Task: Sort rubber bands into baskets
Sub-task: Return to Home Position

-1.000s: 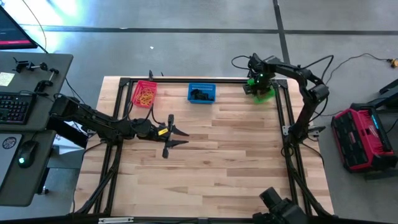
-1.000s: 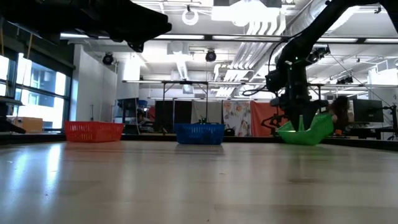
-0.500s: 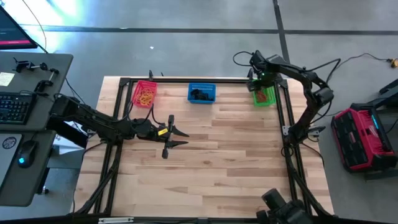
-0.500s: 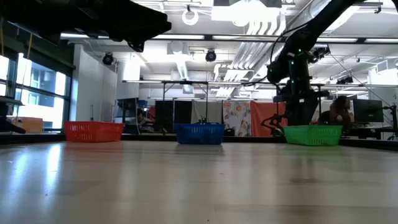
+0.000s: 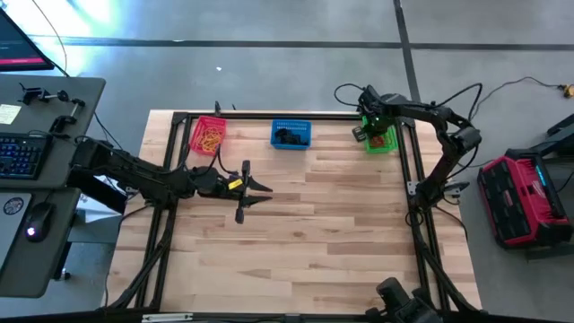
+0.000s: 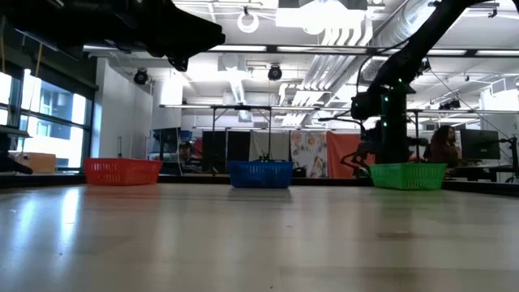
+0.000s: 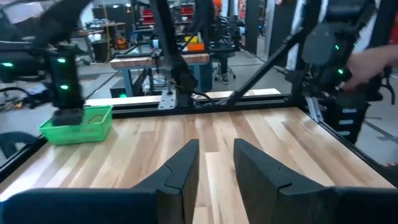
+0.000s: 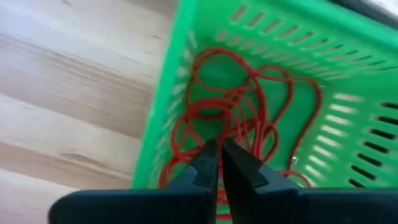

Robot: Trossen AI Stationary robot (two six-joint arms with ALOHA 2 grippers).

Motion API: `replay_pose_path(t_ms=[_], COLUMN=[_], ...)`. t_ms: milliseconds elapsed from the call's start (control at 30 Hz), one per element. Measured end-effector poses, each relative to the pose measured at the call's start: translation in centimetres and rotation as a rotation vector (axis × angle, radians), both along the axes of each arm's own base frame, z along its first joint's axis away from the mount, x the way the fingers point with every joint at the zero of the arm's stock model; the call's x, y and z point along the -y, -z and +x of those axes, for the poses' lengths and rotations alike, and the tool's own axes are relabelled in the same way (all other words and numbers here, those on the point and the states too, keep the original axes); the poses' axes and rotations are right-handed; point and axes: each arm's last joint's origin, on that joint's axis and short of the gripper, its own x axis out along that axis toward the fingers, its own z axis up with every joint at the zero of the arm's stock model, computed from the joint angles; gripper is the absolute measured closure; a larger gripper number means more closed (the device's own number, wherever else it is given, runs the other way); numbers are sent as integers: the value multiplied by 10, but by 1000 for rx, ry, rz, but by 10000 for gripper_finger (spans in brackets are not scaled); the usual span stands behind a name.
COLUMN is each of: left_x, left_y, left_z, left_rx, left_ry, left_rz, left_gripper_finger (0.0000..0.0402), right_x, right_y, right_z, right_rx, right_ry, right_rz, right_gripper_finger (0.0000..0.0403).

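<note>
Three baskets stand in a row along the table's far edge. The red-pink basket (image 5: 208,135) holds yellow-tan rubber bands (image 5: 211,138). The blue basket (image 5: 291,135) holds black ones (image 5: 287,137). The green basket (image 8: 163,106) holds red-orange ones (image 8: 239,102). My right gripper (image 8: 219,148) is shut and points down into the green basket (image 5: 382,139), over its bands. My left gripper (image 7: 216,163) hovers open above bare wood at the table's left middle (image 5: 267,194), with nothing between its fingers. My right gripper comes at the green basket from above, its shut fingertips (image 8: 208,155) over the tangle of red-orange bands (image 8: 205,115). Whether they touch or hold a band I cannot tell. The basket stands level on the table (image 6: 408,175).
A black metal frame (image 5: 414,170) runs along the table's edges. A desk with a keyboard (image 5: 22,157) stands to the left, and a red case (image 5: 520,197) lies on the floor to the right. Bare wood (image 5: 323,242) fills the middle and near half of the table.
The green basket, tilted and partly raised under my right gripper a second ago, has come down and now stands level on the table at the far right. My right gripper stays over it. My left gripper's fingers have drawn a little closer together.
</note>
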Motion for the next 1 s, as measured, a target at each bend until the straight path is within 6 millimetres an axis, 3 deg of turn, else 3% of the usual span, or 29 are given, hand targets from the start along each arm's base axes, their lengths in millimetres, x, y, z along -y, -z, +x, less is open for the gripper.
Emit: replay_pose_path(t_ms=[100, 200, 433, 600, 800, 1000], left_x=[-6, -12, -24, -27, -26, -35], left_y=[-2, -4, -15, -20, -23, -23], left_z=[0, -1, -9, -17, -18, -18], left_rx=[6, 16, 45, 26, 49, 51], left_ry=[1, 8, -24, -24, 25, 29], left_rz=[-12, -22, -4, 11, 65, 73], left_gripper_finger=[332, 357, 399, 401, 401, 401], right_x=[-1, -3, -16, -48, -89, -121], right_y=[9, 3, -49, -69, -55, -36], right_z=[-5, -8, -13, -7, 7, 16], right_rx=[9, -23, 86, 235, 495, 760], right_ry=[12, 12, -29, -265, -572, -725], right_rz=[-6, -58, -257, -435, -623, -707], right_gripper_finger=[400, 400, 403, 403, 403, 403])
